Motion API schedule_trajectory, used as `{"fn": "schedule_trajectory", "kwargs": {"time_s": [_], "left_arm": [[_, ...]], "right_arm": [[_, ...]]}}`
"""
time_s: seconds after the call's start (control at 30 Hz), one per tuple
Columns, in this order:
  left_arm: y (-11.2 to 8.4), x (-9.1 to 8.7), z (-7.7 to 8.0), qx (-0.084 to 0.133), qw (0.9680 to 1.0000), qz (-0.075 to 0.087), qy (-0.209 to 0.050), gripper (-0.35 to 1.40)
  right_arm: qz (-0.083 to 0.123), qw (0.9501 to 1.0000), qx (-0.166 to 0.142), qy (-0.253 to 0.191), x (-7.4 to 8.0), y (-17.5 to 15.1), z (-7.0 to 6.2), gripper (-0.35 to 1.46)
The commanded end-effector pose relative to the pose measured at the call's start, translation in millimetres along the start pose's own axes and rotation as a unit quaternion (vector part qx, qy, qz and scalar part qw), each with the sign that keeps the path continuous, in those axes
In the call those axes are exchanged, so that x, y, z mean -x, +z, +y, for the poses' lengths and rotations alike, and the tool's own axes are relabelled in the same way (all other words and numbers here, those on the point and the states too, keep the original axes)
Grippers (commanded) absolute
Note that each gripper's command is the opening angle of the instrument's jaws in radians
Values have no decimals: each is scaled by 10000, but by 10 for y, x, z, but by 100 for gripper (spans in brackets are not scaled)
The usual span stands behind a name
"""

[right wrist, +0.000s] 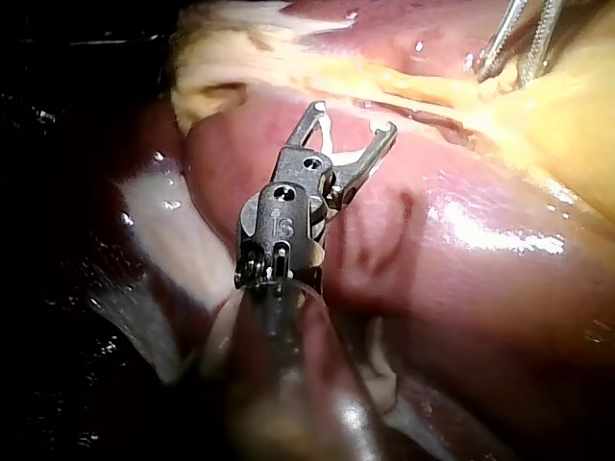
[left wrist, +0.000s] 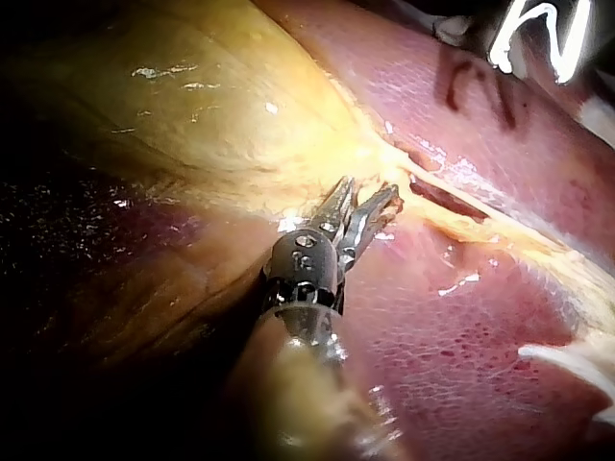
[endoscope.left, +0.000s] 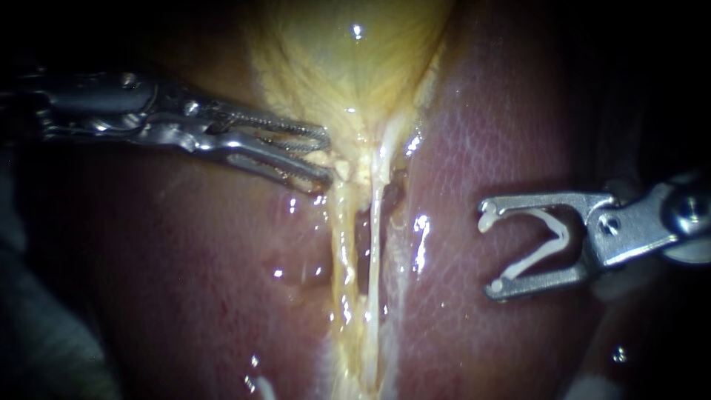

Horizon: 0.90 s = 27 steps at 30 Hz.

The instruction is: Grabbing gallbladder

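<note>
The yellow gallbladder (endoscope.left: 348, 59) fills the upper middle and narrows downward to a neck. My left instrument (endoscope.left: 326, 157) comes in from the left with its toothed jaws open. Their tips rest against the gallbladder's lower left edge, just above the neck. The left wrist view shows these jaws (left wrist: 370, 189) parted at the edge of the yellow tissue (left wrist: 221, 106). My right instrument (endoscope.left: 489, 252) hangs over the liver, right of the neck and apart from the gallbladder. Its jaws stand wide with a white V-shaped clip (endoscope.left: 552, 241) seated between them.
Two pale tubes (endoscope.left: 342, 252) (endoscope.left: 375, 237) run down from the neck with a dark slit between them. Red liver (endoscope.left: 185, 281) lies on both sides. In the right wrist view, my left instrument (right wrist: 507, 72) shows far ahead of the clip-carrying jaws (right wrist: 353, 117).
</note>
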Motion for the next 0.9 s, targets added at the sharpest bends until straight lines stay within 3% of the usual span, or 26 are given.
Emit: {"fn": "schedule_trajectory", "kwargs": {"time_s": [0.03, 0.3, 0.53, 0.9], "left_arm": [[1, 0, -1, 8, 10000, 0, -1, 31], [8, 4, -10, 8, 10000, 0, 24, 36], [16, 7, -8, 7, 10000, 1, 32, 24], [11, 6, -9, 32, 10000, -2, -26, 0]], "right_arm": [[0, 10000, 1, 0, 0, 0, 0, 47], [0, 10000, 1, 0, 0, 0, 0, 47], [0, 10000, 2, 1, 0, 0, 0, 47], [0, 10000, 2, 1, 0, 0, 0, 47]]}}
